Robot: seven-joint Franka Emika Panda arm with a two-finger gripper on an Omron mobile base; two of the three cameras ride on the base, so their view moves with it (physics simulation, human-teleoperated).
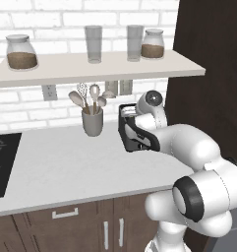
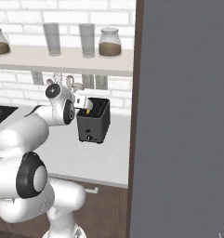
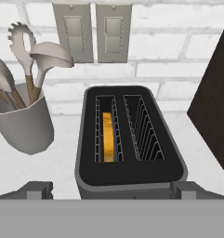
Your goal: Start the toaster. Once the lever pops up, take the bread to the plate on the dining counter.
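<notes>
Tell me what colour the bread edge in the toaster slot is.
Golden orange bread, in the dark toaster; clearest in the hand view.

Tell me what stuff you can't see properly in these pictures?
- Toaster: in the left base view, the robot's white arm covers most of it.
- Bread: in the hand view, only its top edge shows; the slot hides the rest.
- Cooktop: cut off by the left edge of the left base view.
</notes>
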